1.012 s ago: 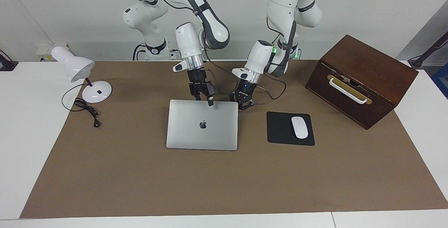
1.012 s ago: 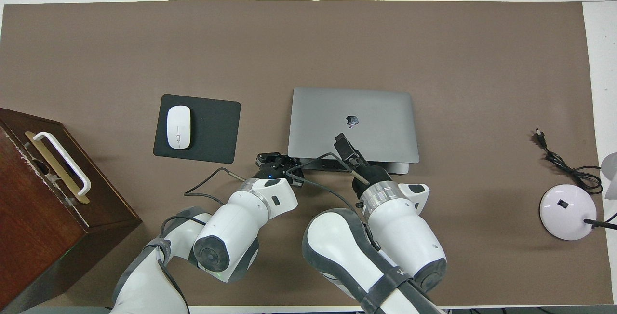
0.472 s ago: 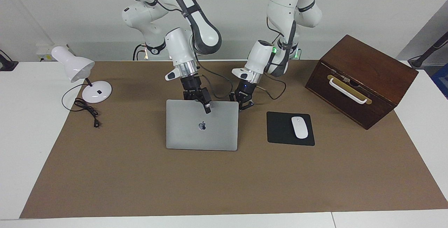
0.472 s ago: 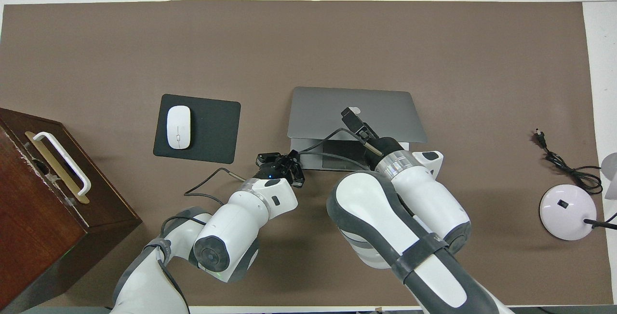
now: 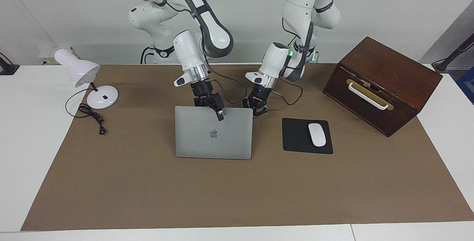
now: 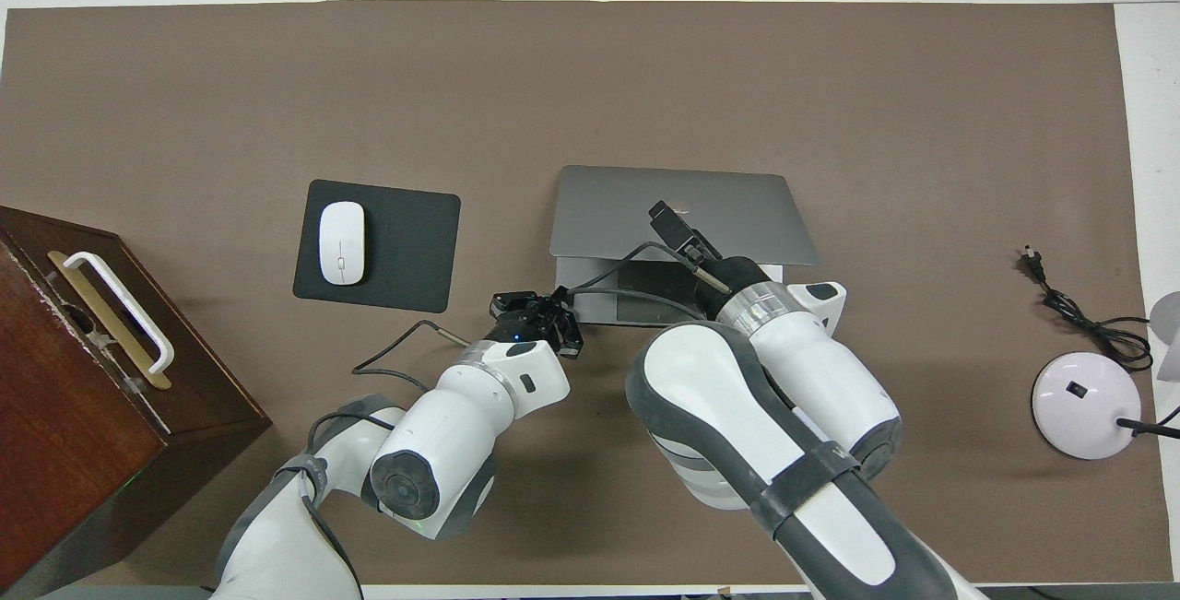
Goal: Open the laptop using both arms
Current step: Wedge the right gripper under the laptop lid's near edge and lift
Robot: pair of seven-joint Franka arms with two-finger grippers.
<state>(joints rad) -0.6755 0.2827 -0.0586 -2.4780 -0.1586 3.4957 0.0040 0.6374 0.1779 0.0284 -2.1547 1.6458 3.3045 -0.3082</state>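
Overhead view alone shows the laptop (image 6: 682,213) base under its raised lid.

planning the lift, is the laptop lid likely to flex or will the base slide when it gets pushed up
The thin silver-grey metal laptop has a flat lid, now part raised, that shows no bend, so it probably moves as one stiff panel. The base looks light and sits on smooth brown paper, so it could slide or lift. The left gripper, shut at the base's corner, probably steadies it while the right gripper raises the lid.
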